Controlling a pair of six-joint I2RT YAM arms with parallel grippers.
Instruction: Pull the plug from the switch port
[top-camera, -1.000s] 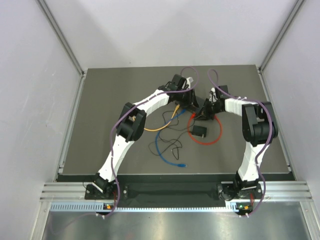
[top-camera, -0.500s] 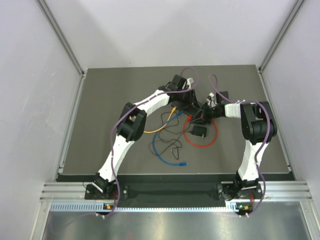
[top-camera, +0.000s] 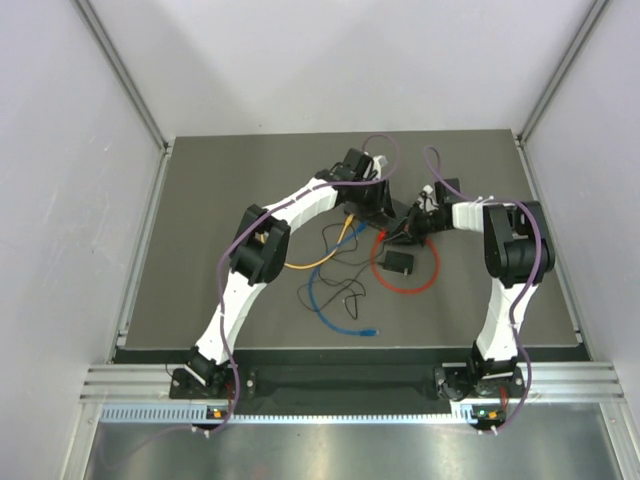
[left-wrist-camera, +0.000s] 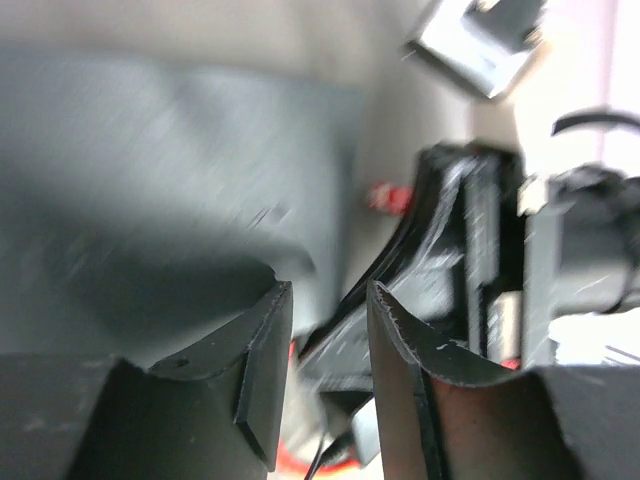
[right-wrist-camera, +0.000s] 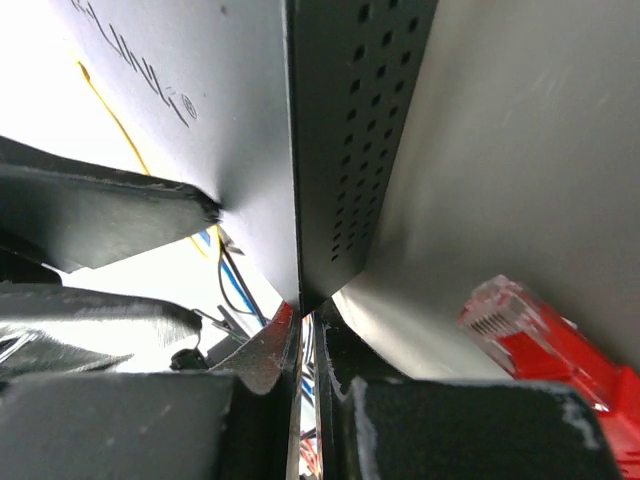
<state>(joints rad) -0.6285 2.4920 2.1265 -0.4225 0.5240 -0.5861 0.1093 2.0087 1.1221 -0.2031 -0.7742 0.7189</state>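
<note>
The switch (right-wrist-camera: 340, 150) is a flat black box with a perforated side, and it fills the top of the right wrist view. From above, the switch (top-camera: 385, 212) lies mid-table between both grippers. A red plug (right-wrist-camera: 505, 318) with a clear tip lies loose on the mat beside the switch, in no port. My right gripper (right-wrist-camera: 308, 325) is shut, with its tips at the switch's lower corner. Seen from above, the right gripper (top-camera: 404, 232) sits just right of the switch. My left gripper (left-wrist-camera: 330, 300) is sharp, its jaws apart and clamping nothing. It hovers over the switch's left end (top-camera: 370, 198).
A small black adapter block (top-camera: 398, 263) lies inside a loop of red cable (top-camera: 430, 275). An orange cable (top-camera: 315, 260), a thin black wire and a blue cable (top-camera: 330, 305) trail toward the near left. The right arm's wrist (left-wrist-camera: 565, 250) stands close to my left gripper.
The left jaws have parted a little. The right wrist dipped toward the switch and came back slightly. The red cable loop shifted a little.
</note>
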